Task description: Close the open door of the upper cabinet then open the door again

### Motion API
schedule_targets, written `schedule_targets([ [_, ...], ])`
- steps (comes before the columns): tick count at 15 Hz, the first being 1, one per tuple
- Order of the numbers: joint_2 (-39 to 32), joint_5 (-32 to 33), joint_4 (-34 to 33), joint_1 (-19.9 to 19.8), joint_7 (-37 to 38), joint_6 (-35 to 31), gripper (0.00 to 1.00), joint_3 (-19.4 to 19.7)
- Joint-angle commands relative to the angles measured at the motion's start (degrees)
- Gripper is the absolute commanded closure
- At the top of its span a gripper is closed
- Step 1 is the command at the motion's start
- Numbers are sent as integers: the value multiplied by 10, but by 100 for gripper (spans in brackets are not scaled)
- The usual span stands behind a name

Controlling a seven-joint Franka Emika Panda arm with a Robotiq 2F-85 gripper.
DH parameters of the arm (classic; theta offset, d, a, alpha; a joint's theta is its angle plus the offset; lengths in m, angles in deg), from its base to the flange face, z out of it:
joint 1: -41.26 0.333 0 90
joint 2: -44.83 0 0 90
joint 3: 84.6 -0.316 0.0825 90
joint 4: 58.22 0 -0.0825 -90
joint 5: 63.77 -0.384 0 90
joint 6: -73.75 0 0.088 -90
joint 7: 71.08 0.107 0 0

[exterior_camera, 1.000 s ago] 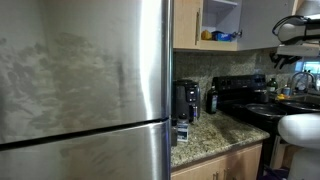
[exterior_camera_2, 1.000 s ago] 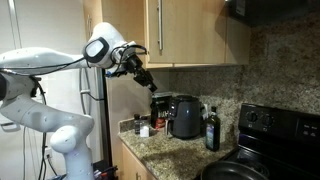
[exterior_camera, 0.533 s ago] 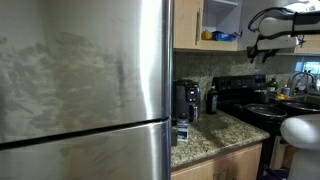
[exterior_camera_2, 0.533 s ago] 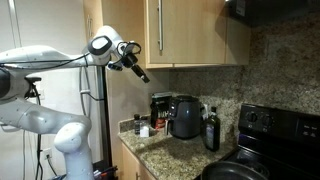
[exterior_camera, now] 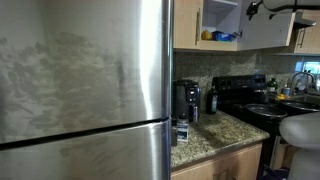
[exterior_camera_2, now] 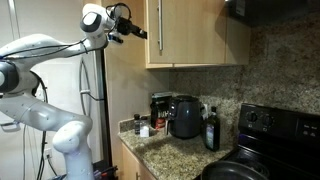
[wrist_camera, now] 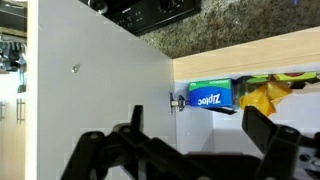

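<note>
Up high, the end effector (wrist_camera: 192, 125) hangs with fingers (wrist_camera: 270, 140) spread wide, gripping nothing. The door (wrist_camera: 100, 80) stands open right of the upper cabinet (exterior_camera: 222, 15), its white inner face just beyond the fingers.

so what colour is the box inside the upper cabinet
Blue with white lettering; the box sits in the upper cabinet, clearest in the wrist view.

A home kitchen: refrigerator (exterior_camera: 80, 90), granite counter (exterior_camera: 215, 130), black stove (exterior_camera: 240, 95), air fryer (exterior_camera: 185, 100).
</note>
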Motion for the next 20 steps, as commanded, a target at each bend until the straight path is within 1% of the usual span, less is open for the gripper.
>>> schedule_targets([
  [1, -1, -2, -1, 0, -1, 2, 0, -1],
  [2, 0, -2, 2, 1, -1, 2, 0, -2],
  [3, -18, 5, -9, -19, 22, -17, 0, -4],
  [5, -49, 0, -32, -38, 57, -41, 0, 7],
  [7, -71, 7, -46, -67, 101, -72, 0, 13],
  [10, -108, 12, -68, -97, 145, -101, 0, 22],
  [13, -137, 17, -82, -119, 175, -121, 0, 26],
  [15, -144, 21, -84, -134, 200, -126, 0, 28],
  [17, -143, 26, -81, -149, 222, -112, 0, 37],
  [20, -150, 21, -71, -170, 236, -102, 0, 77],
])
